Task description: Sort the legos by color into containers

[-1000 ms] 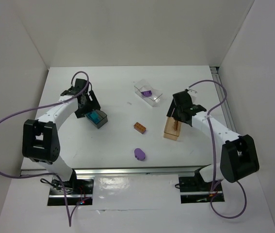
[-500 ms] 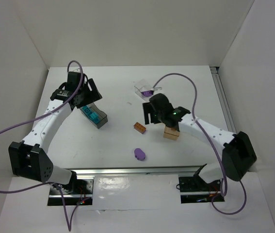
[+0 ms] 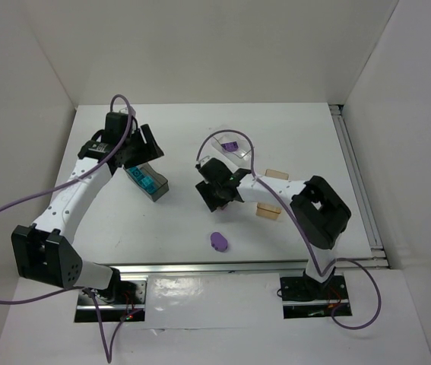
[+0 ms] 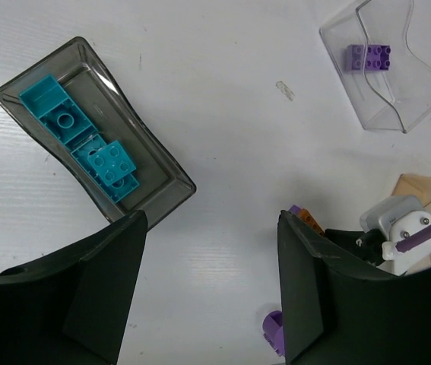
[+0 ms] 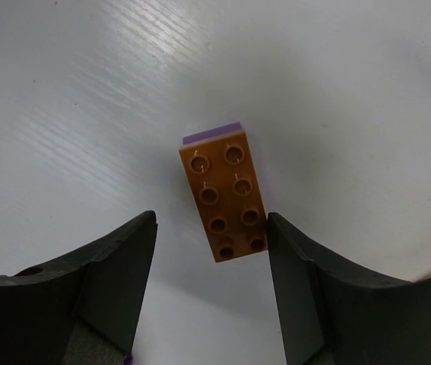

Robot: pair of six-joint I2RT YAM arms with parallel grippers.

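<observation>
The orange-brown brick lies flat on a purple brick, with a purple edge showing at its far end. My right gripper is open above it, and the brick's near end lies between the fingertips, close to the right finger. In the top view the right gripper hides this brick. My left gripper is open and empty, above and beside the dark-grey box, which holds three teal bricks. The clear box holds a purple brick. The purple oval piece lies on the table.
The tan box sits right of centre, with my right forearm crossing above it. The left gripper hovers by the grey box. White walls close in the table on the left, back and right.
My right gripper swung left from the tan box to above the orange-brown brick. My left gripper lifted off the grey box and moved slightly back.
</observation>
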